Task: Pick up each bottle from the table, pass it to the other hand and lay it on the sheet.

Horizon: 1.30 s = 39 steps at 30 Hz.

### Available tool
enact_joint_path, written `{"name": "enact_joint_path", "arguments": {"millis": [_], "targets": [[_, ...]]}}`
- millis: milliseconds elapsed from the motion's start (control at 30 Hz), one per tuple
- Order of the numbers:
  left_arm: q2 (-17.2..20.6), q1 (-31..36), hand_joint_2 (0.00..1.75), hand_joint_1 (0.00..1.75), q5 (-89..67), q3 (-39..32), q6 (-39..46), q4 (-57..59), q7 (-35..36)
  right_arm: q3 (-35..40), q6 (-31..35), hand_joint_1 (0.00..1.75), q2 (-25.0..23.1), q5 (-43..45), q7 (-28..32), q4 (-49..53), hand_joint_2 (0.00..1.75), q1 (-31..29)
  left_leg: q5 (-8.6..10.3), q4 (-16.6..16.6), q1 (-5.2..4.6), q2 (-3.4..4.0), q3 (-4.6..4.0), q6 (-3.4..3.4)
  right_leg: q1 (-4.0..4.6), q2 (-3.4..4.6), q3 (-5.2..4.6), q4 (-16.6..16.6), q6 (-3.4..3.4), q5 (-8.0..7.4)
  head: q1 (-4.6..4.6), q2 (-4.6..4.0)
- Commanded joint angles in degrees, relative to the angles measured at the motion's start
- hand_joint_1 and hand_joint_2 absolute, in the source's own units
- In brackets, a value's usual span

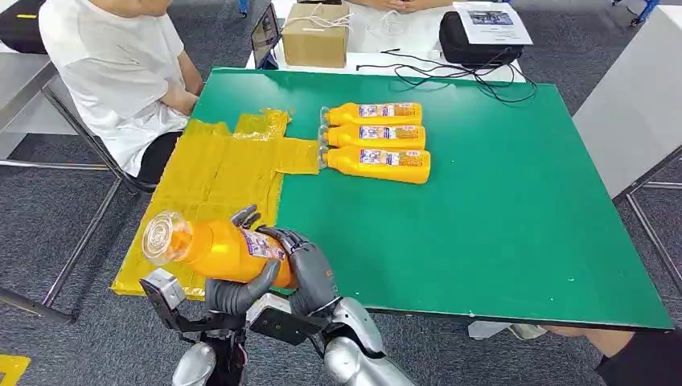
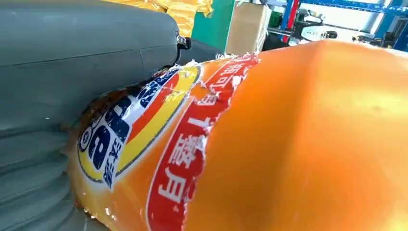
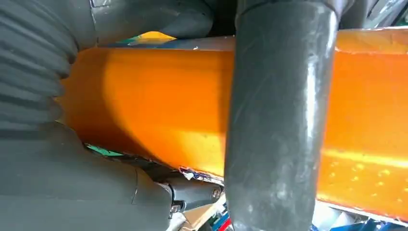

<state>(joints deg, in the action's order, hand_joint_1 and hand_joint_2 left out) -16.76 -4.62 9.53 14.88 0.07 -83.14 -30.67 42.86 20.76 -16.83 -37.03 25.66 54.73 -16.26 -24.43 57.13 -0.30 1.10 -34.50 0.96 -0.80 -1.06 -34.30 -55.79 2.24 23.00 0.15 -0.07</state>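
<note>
Both hands meet on one orange bottle [image 1: 213, 249] in the head view: the right hand [image 1: 310, 273] wraps its labelled end from the far side, and the left hand [image 1: 233, 293] cups it from beneath, thumb curled up round the body. The bottle's long axis runs across the two hands, its clear cap leading out past the left hand toward the yellow sheet [image 1: 213, 173], which lies just beyond and below that end on the green worktop [image 1: 499, 209]. For the lay-down the left hand is the nearer one to the sheet. Three more bottles [image 1: 376, 141] lie side by side well ahead of the right hand, necks touching the sheet's edge. A seated person [image 1: 121, 72] is beyond the sheet.

Left wrist view: the grey thumb presses against the bottle's torn label [image 2: 144, 139], so this hand is grasping it; its fingers are hidden behind the bottle.

Right wrist view: a dark finger [image 3: 274, 120] crosses the orange body, clamped round it. I cannot tell which hand bears the weight.
</note>
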Motion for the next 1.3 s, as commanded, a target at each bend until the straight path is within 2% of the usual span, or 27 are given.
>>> {"name": "enact_joint_path", "arguments": {"millis": [33,300,333,367,400,567,633,733,833,867,933,967,1067,1133,1167,1300], "targets": [[-0.5,6.3,1.75,1.75,-0.7,1.0,1.3,2.4,-0.9,4.0,-1.9,1.38,-0.2,1.0,0.6,-4.4,1.75,1.5,-0.05,0.0,0.12,-0.33,0.20,-0.09,0.10,-0.18,0.32,0.1,-0.09,0.11,-0.02,0.00],[-0.3,6.3,1.75,1.75,-0.7,0.9,1.3,2.2,-0.8,4.0,-2.0,1.38,-0.1,1.0,0.6,-4.3,1.75,1.6,-0.06,0.0,0.11,-0.34,0.24,-0.09,0.09,-0.18,0.35,0.1,-0.10,0.12,0.00,0.00],[-0.3,6.2,1.75,1.75,-0.8,0.8,1.5,2.1,-1.1,3.6,-2.1,0.09,-0.2,1.6,0.6,-4.1,1.75,1.8,-0.04,0.0,0.09,-0.31,0.18,-0.08,0.07,-0.18,0.27,0.0,-0.08,0.11,0.00,0.00],[-0.3,6.1,1.75,1.75,-0.7,0.5,1.8,1.9,-1.3,3.1,-2.5,0.00,-0.2,2.6,0.9,-3.7,1.75,2.1,0.00,0.0,0.07,-0.24,0.10,-0.06,0.05,-0.15,0.18,0.1,-0.06,0.06,0.00,0.00],[-0.2,6.1,1.75,1.75,-0.7,0.1,2.0,1.8,-1.4,2.9,-2.3,0.00,-0.2,3.0,1.2,-3.3,0.00,2.2,-0.06,0.0,0.12,-0.35,0.25,-0.10,0.09,-0.19,0.36,0.1,-0.10,0.13,0.00,0.00],[-0.5,7.2,1.75,1.75,0.8,-2.8,3.1,2.3,-1.5,3.3,-0.2,0.00,0.1,3.4,3.6,-2.1,0.00,3.0,-0.02,0.0,0.07,-0.23,0.15,-0.07,0.06,-0.12,0.22,0.0,-0.07,0.07,0.02,0.00],[0.1,8.7,1.75,1.75,-2.7,-3.6,7.6,3.7,-1.6,2.9,1.9,0.00,0.4,4.9,6.0,-1.6,0.00,3.6,-0.02,-0.1,0.09,-0.33,0.19,-0.08,0.07,-0.20,0.28,0.1,-0.08,0.10,0.02,0.00],[4.7,15.1,1.75,1.75,-20.1,-3.2,20.1,13.6,0.2,3.7,5.6,0.00,1.5,6.3,9.7,1.3,0.00,4.7,-0.03,-0.1,0.13,-0.40,0.31,-0.11,0.10,-0.24,0.43,0.1,-0.11,0.13,0.00,0.00],[8.4,20.9,1.75,1.75,-31.9,-5.3,22.0,24.1,2.4,2.8,6.7,0.00,1.6,7.1,11.3,6.4,0.00,6.8,0.06,-0.2,0.08,-0.43,0.38,-0.13,0.05,-0.28,0.49,0.2,-0.13,0.07,0.02,0.00],[10.1,22.6,1.75,1.75,-46.2,-4.6,31.8,28.2,2.8,2.7,5.3,0.00,2.0,8.9,12.9,10.1,0.00,7.9,0.07,-0.2,0.06,-0.36,0.37,-0.12,0.04,-0.23,0.46,0.2,-0.12,0.04,0.02,0.00],[11.3,24.1,1.75,1.75,-47.5,-6.0,27.6,30.9,3.6,3.3,4.6,0.00,2.6,9.0,13.0,14.2,0.00,8.5,0.03,-0.1,0.10,-0.27,0.31,-0.14,0.08,-0.14,0.43,0.1,-0.13,0.06,0.04,0.00],[12.3,25.6,1.75,1.75,-52.1,-6.0,28.6,33.3,5.2,3.6,3.9,0.00,2.8,9.3,13.0,15.5,0.00,8.6,0.05,-0.1,0.04,-0.20,0.29,-0.09,0.01,-0.09,0.38,0.0,-0.09,0.06,0.07,0.00],[13.6,30.0,1.75,1.75,-56.2,-7.1,25.8,39.8,6.1,4.2,2.9,0.00,2.5,9.6,13.1,14.2,0.00,7.9,-0.05,-0.1,0.14,0.08,0.47,-0.18,0.11,0.22,0.44,0.0,-0.20,0.03,-0.04,0.00],[14.1,31.8,1.75,1.75,-58.0,-7.0,25.1,42.8,6.5,3.9,3.0,0.00,2.1,10.4,14.0,12.5,0.00,7.6,0.10,-0.1,0.05,-0.16,0.21,-0.10,0.03,-0.14,0.22,0.0,-0.10,0.01,0.00,0.00],[14.8,33.0,1.75,1.75,-60.5,-6.2,24.9,45.1,7.8,3.9,3.1,0.00,1.9,10.9,14.3,11.8,0.00,7.5,0.06,-0.1,0.12,-0.29,0.32,-0.16,0.10,-0.19,0.37,0.0,-0.15,0.08,0.02,0.00],[18.4,37.5,1.75,1.75,-70.9,-2.0,22.0,55.2,14.7,5.1,2.6,0.00,2.7,13.5,14.3,12.5,0.00,7.3,0.03,0.0,0.14,-0.09,0.32,-0.14,0.11,0.03,0.36,0.0,-0.14,0.03,0.02,0.00]]}}
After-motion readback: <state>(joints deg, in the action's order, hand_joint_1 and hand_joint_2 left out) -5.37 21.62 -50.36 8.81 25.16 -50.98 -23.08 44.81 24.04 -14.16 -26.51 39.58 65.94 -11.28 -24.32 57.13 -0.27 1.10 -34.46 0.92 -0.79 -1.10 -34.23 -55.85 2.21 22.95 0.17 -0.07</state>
